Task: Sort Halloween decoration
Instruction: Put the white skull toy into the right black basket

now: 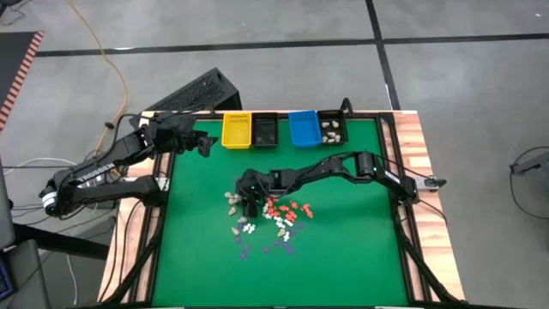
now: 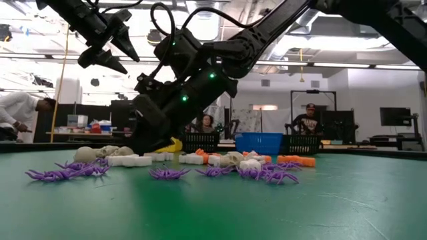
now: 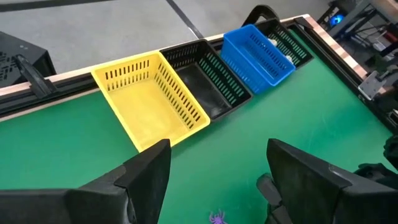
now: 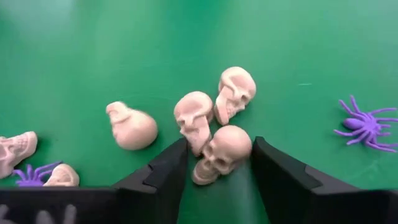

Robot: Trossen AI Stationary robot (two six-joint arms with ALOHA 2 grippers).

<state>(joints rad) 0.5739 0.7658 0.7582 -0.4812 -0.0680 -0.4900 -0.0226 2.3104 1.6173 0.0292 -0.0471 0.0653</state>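
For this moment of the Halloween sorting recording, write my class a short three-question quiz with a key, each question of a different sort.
1. True or false: the yellow bin already holds sorted pieces.
2. Multiple choice: between the right gripper's fingers lies A) a purple spider, B) a beige skull, C) an orange piece.
3. Short answer: where is the left gripper, and does it hold anything?

Key
1. False: the left wrist view shows it empty.
2. B: a skull lies between the open fingers, which have not closed on it; a purple spider lies apart on the green mat.
3. Raised over the mat to the left of the yellow bin, open and empty.
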